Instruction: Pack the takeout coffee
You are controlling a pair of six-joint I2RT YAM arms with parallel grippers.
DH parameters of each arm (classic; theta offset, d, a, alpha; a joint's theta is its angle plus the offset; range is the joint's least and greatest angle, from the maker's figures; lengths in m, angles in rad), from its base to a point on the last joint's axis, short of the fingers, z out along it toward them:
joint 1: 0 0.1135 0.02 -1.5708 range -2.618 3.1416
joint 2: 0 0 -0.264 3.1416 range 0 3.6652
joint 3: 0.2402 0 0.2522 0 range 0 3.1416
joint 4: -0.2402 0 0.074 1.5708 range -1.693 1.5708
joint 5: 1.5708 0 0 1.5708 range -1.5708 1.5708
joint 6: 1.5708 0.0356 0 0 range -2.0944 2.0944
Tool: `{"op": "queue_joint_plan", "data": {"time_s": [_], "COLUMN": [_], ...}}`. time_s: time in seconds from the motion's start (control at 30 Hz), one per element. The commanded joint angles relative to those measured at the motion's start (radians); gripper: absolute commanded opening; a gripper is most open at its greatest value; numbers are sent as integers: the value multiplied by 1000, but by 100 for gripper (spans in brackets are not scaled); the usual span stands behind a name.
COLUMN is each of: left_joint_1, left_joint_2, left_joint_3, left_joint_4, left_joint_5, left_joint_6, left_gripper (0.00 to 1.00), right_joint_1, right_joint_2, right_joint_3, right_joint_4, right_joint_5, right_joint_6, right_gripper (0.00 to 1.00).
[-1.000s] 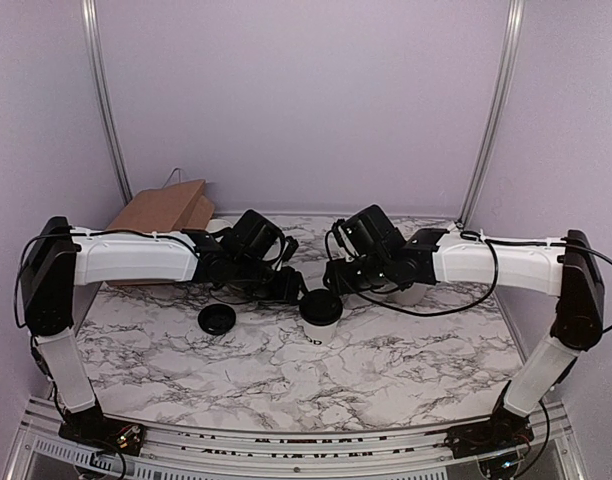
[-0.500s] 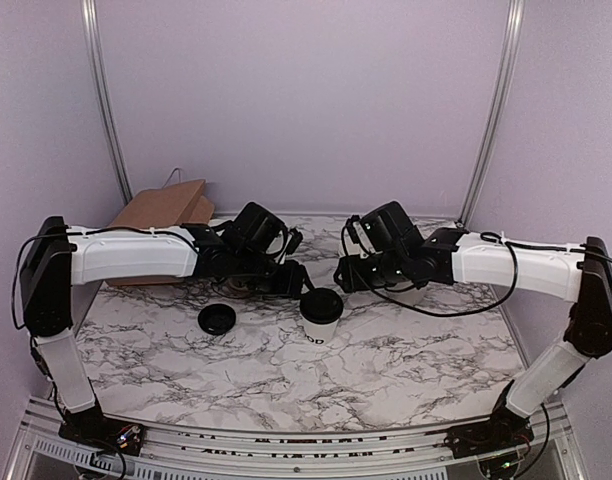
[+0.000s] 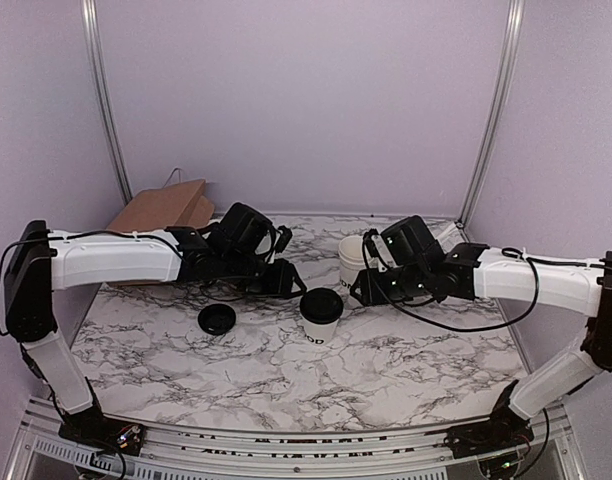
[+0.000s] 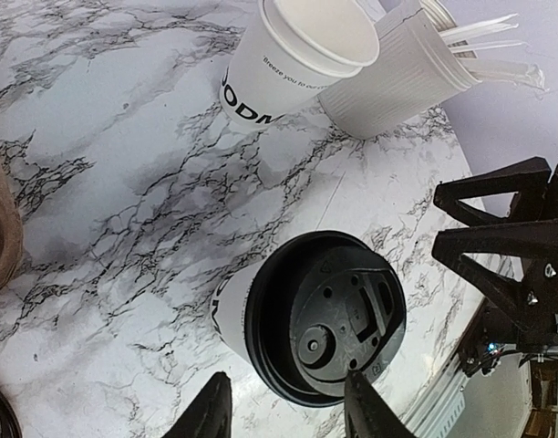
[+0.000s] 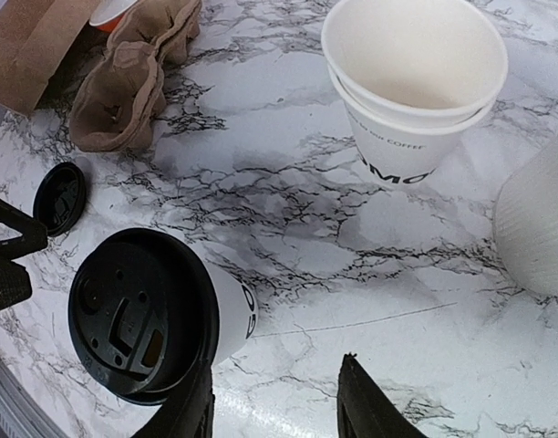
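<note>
The takeout coffee cup (image 3: 321, 318) stands upright mid-table, a white paper cup with black lettering and a black lid (image 4: 326, 327) pressed on top. In the right wrist view the lidded cup (image 5: 147, 315) sits at lower left. My left gripper (image 3: 289, 284) hovers just left and behind the cup, open, and its fingertips (image 4: 211, 412) frame the near rim without gripping. My right gripper (image 3: 359, 290) hangs to the cup's right, open and holding nothing. Its left finger (image 5: 193, 412) is beside the lid.
A second loose black lid (image 3: 217, 319) lies left of the cup. Nested white cups (image 3: 353, 260) stand behind, next to a ribbed white tub (image 4: 397, 78) with utensils. A brown pulp carrier (image 5: 133, 82) and paper bag (image 3: 166, 208) sit at the back left.
Only the right arm has drawn away from the cup. The right one moved right and uncovered the nested cups. Both pairs of jaws have narrowed a little.
</note>
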Motion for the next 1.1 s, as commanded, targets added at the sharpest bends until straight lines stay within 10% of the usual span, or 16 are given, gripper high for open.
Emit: {"op": "queue_joint_plan", "data": {"time_s": [0.0,1.07], "left_joint_1": [-5,14], "left_joint_2": [-42,-38], "left_joint_3": [-35,-80], "left_joint_4": [61,129], "left_joint_5": [-6,64], "left_joint_6": [-21,-95], "left_gripper": [41,31], "right_joint_1": [-15,-39], "right_joint_2": [-37,-47], "right_joint_3": [-31,-130], "right_joint_4": [51,123], "right_joint_5": [-41,-132], "right_joint_6": [27,73], "right_gripper": [43,32]}}
